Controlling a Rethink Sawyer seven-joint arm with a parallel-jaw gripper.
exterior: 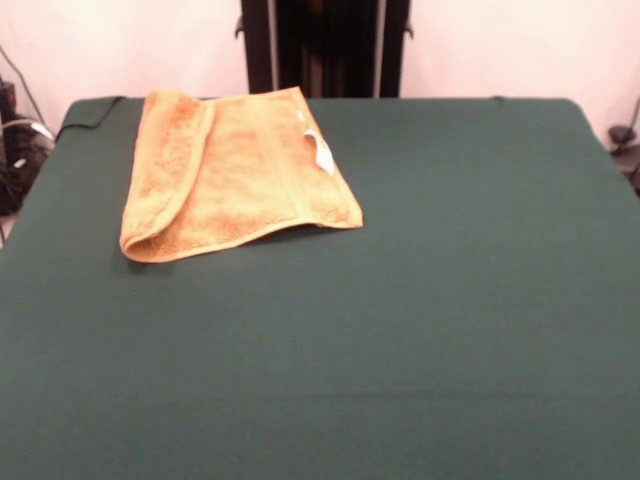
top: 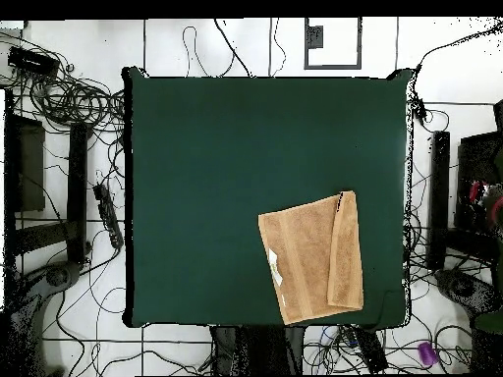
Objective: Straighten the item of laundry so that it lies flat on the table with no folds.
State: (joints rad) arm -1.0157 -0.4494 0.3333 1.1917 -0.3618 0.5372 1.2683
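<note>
Front view, near to far.

Desk [exterior: 420, 330]: dark green cloth cover, wide; near half bare.

Item of laundry [exterior: 250, 175]: golden-orange terry towel, lying toward 11 o'clock on the desk, close to the far edge below the pedestal. Not yet flat: one side strip [exterior: 165, 165] folded over onto the body, lapped along the 9 o'clock side with a rounded fold showing at the near corner. Remaining body fairly smooth; woven band running near-to-far just short of the 3 o'clock hem. Near edge slightly bowed, corner at 4 o'clock lying down.

Tag [exterior: 320, 150]: small, white, on the upper face near the woven band. No brand, lettering or writing legible on it or anywhere else.

Pedestal [exterior: 325, 45]: black upright at 12 o'clock, beyond the far edge.

Hand: seen in neither view; whether apart or together cannot be told.

Overhead view: same towel [top: 305, 257] toward 5 o'clock of the desk, near the edge at the robot's base; folded strip [top: 346, 250] on its 3 o'clock side.

Progress, judged: early. Towel mostly spread, but flap left to be drawn off and outward, then edges smoothed.
</note>
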